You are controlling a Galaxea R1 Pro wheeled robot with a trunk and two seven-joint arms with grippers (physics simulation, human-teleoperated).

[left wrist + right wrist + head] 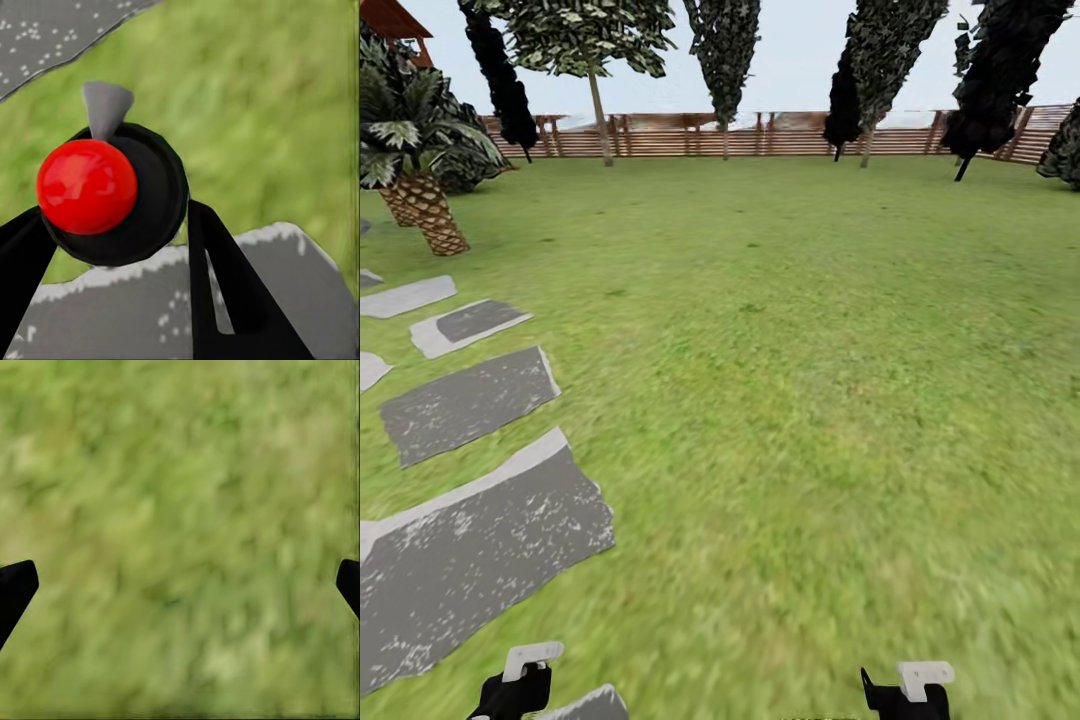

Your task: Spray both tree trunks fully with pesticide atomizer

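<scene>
With the pesticide atomizer (112, 191) gripped in my left tool (120, 247) and my right tool (180, 585) spread wide and empty over the lawn (810, 400), I am in transit and must next steer toward the far grey-trunked tree (600, 125).

Rough grey stone slabs (470, 400), wooden slat fence (780, 135), glossy red ball (86, 186).

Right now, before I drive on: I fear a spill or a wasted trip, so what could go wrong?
1. The atomizer sits between the left jaws near their tips; a jolt over the paving slabs might loosen it.
2. The bare-trunked tree stands far off by the fence; the nearer palm could be mistaken for it.
</scene>
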